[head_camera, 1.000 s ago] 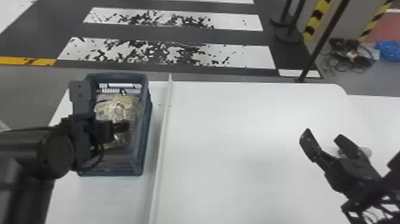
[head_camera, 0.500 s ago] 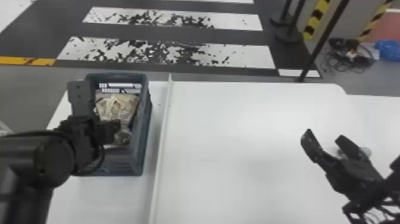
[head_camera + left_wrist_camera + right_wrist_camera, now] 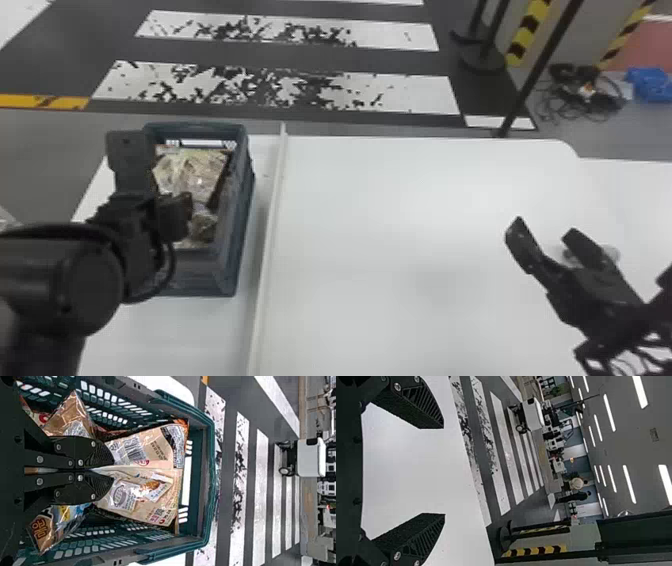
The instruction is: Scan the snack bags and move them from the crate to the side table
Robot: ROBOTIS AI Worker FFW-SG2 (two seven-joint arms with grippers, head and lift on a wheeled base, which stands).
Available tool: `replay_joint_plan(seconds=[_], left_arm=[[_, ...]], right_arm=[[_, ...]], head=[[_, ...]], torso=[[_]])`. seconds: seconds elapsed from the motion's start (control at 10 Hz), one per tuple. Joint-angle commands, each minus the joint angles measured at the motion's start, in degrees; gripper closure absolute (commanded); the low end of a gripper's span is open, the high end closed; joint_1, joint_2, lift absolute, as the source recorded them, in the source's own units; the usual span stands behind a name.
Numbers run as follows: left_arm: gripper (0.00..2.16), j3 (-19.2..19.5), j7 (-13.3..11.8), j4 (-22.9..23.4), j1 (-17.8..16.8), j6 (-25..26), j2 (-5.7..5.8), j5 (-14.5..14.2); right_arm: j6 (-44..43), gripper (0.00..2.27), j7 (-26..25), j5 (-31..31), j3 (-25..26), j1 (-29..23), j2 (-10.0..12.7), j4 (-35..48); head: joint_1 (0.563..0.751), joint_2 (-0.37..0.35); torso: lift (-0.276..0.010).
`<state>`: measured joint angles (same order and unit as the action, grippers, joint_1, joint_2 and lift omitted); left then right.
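"Biggest first: what's bothering you?"

"The white counter (image 3: 425,225) is carrying the crate (image 3: 236,220) over on the robot's left, and the crate's walls are what I'm eyeing. A crooked lift could be snagging cargo on that rim."

"And the grippers?"

"The right gripper (image 3: 545,226) is hanging over the counter with its jaws standing wide, nothing between them. The left gripper (image 3: 112,469) is working inside the crate; its jaws are sitting nearly together, pinching, as I'm judging it, the large beige bag (image 3: 158,453)."

"So that one's leaving the crate next?"

"Presumably, for scanning. But the jaws are gripping only a narrow part, so its weight could be making it slip or swing. It could also be dragging on the clear-and-brown bag (image 3: 65,418) or the smaller blue-and-brown bag (image 3: 71,513), since both are crowding the jaws."

"Which way is the beige one pointing?"

"Its broad end is facing the crate's far end wall, while the other side is tapering into the jaws. The long axis seems to be running along the crate's length, though the near end is hiding, so I'm not swearing to it."

"Anything finer?"

"A crease (image 3: 136,468) is running out from the fingertips, following that same line."
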<state>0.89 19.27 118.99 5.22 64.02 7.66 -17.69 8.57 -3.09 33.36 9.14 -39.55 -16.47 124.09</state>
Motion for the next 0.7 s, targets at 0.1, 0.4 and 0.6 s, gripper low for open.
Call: replay_joint_plan(seconds=[0.1,0.4,0.6], left_arm=[[2.14,-2.64,1.82,2.3,0.67,0.1,0.08,3.89],[2.14,-3.26,3.05,6.43,2.34,0.1,0.08,4.85],[2.14,-3.52,3.23,8.89,3.22,0.1,0.08,4.94]], right_arm=[[0.18,0.14,0.1,0.92,0.52,-0.08,0.12,-0.25],[0.35,0.14,0.1,0.92,0.52,-0.08,0.21,-0.25],[0.35,0.14,0.1,1.0,0.52,-0.08,0.21,-0.25]], head=[[0.695,-0.049],[0.695,-0.054],[0.695,-0.058]], torso=[[-0.087],[-0.087],[-0.087]])
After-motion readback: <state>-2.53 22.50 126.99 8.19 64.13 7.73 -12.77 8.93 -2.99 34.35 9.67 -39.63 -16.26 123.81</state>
